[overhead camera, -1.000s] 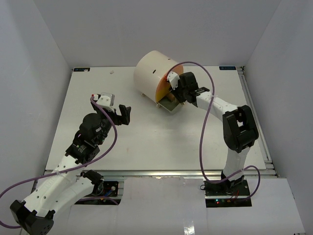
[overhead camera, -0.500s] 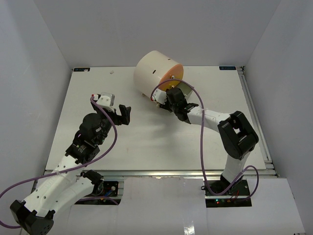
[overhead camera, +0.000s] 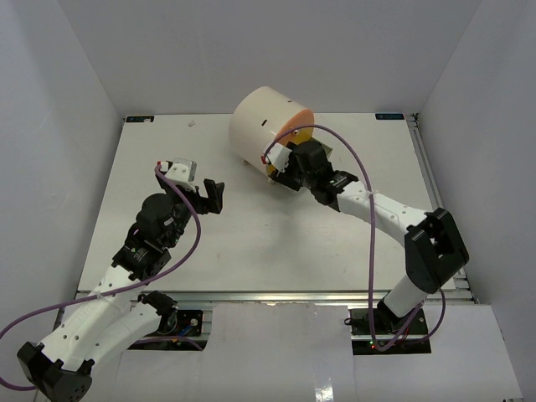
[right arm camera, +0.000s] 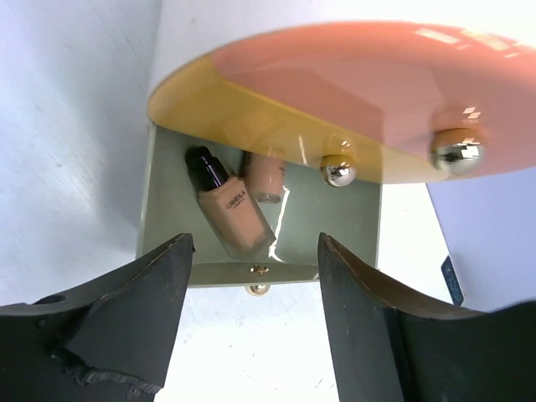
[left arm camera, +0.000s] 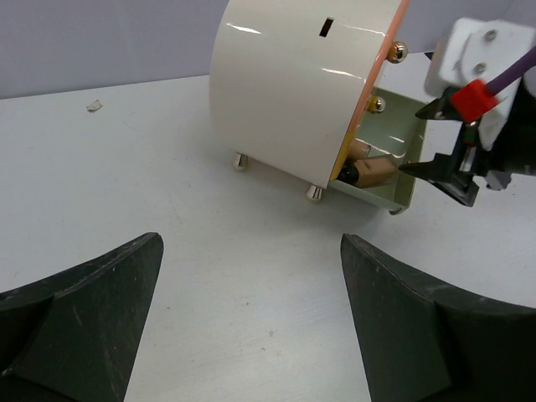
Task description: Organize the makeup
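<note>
The right gripper [right arm camera: 254, 251] hangs with its fingers spread wide and nothing between them, at the front edge of an open sage-green drawer [right arm camera: 172, 167] at the bottom of the cream cylindrical box [overhead camera: 261, 121]. Inside the drawer a tan bottle [right arm camera: 237, 216] lies flat. Its long axis slants across the drawer floor, with the black cap pointing up and left in the wrist view toward the drawer's back, and the base toward the front. A second tan bottle [right arm camera: 266, 177] lies just beside it, its far end hidden under the orange-yellow front [right arm camera: 352, 92], so its cap direction cannot be told. The left gripper [left arm camera: 251, 243] is likewise spread apart and empty over the white table [overhead camera: 251, 243], well apart from the box.
</note>
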`<state>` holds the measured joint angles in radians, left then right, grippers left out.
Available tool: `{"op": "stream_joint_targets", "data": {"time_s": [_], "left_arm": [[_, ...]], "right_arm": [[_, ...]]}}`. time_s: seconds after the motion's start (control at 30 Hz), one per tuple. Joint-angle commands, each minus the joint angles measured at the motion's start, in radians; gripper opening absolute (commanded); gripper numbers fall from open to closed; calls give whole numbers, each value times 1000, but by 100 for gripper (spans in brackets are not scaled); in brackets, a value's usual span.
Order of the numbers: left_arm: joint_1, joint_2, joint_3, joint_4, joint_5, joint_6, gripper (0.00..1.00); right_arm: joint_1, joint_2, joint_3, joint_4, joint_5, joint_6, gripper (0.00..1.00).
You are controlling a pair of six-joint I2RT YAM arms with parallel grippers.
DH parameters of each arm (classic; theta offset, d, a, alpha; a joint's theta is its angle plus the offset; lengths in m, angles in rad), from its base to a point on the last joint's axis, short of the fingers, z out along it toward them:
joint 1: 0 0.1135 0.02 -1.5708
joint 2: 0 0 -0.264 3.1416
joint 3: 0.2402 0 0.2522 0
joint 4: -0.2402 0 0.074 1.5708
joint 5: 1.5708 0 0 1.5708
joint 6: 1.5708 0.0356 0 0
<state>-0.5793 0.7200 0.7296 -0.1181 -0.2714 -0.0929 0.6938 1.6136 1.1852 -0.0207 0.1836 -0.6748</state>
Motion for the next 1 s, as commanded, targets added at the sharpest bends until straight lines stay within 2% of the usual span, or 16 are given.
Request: {"op": "stream_joint_targets", "data": {"time_s": [0.0,0.07,0.13,0.23,0.33,0.43,0.53,0.57,0.73,0.8,0.97], "left_arm": [[1,-2,-5,26,-11,9,98],[1,4,-4,34,2,9,98],[5,26,0,44,28,10,98],[39,85,72,60,133,-51,98],[80,226,203,90,241,-110,98],[119,458,366,88,352,-147,98],[172,666,612,39,440,-172,98],[191,717,631,35,469,-182,98],[316,1026,921,15,626,-241,98],[343,1102,1038,-12,638,-239,98],[363,1256,1165,-23,685,-194,98]], "right_arm": [[-66,-84,45,-71,-169,179,61],[-174,-103,37,-90,-338,269,50],[-303,-110,10,-93,-511,412,31],[-427,-119,-40,-66,-649,546,23],[-483,-145,-139,13,-663,640,19],[-503,-163,-226,72,-601,743,17],[-522,-160,-260,110,-560,834,16],[-524,-157,-266,113,-557,855,16],[-543,-112,-277,130,-547,946,17],[-543,-100,-282,140,-550,962,17],[-543,-50,-280,152,-549,986,16]]}}
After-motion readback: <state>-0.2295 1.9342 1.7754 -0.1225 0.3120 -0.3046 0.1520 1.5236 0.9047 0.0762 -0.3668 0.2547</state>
